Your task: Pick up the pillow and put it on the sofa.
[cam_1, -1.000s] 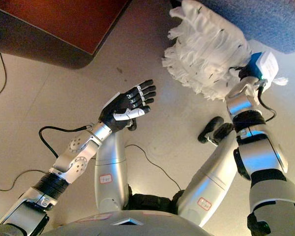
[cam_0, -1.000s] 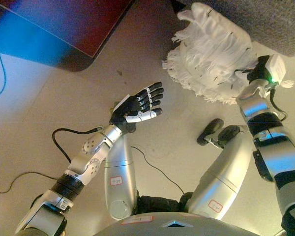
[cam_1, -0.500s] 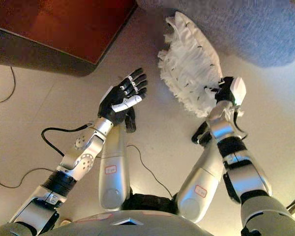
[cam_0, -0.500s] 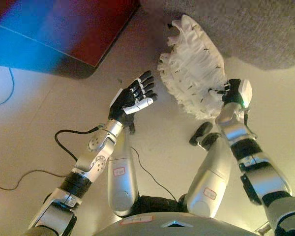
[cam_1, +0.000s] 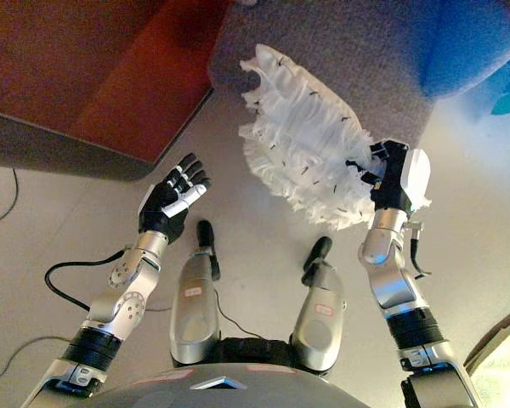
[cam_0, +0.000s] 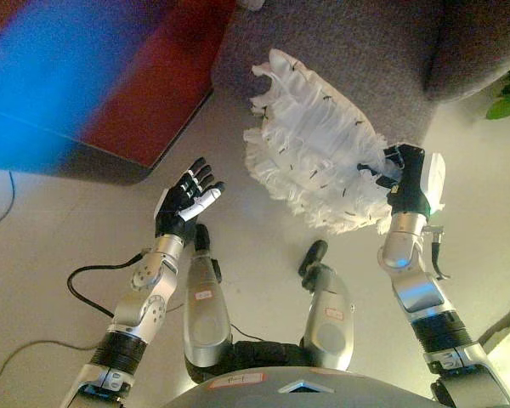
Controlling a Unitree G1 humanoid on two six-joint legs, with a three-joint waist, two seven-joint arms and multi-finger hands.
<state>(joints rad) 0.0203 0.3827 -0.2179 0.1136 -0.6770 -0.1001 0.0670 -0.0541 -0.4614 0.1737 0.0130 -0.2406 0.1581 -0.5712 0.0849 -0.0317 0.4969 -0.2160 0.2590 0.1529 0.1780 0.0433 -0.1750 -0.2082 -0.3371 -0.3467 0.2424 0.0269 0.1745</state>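
The right hand (cam_1: pixel 389 172) grips the near right edge of a white ruffled pillow (cam_1: pixel 302 144), held up against the front of the grey sofa (cam_1: pixel 357 51). The left hand (cam_1: pixel 172 201) hangs empty at left, fingers spread, above the beige floor (cam_1: pixel 263 229), near a reddish-brown table (cam_1: pixel 93 76).

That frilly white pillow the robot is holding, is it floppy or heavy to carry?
Probably light: the right hand alone holds the pillow up by one edge. It looks soft and a bit floppy, since its ruffled fringe hangs loose. Those frills may give the fingers easy purchase, so slipping seems unlikely.
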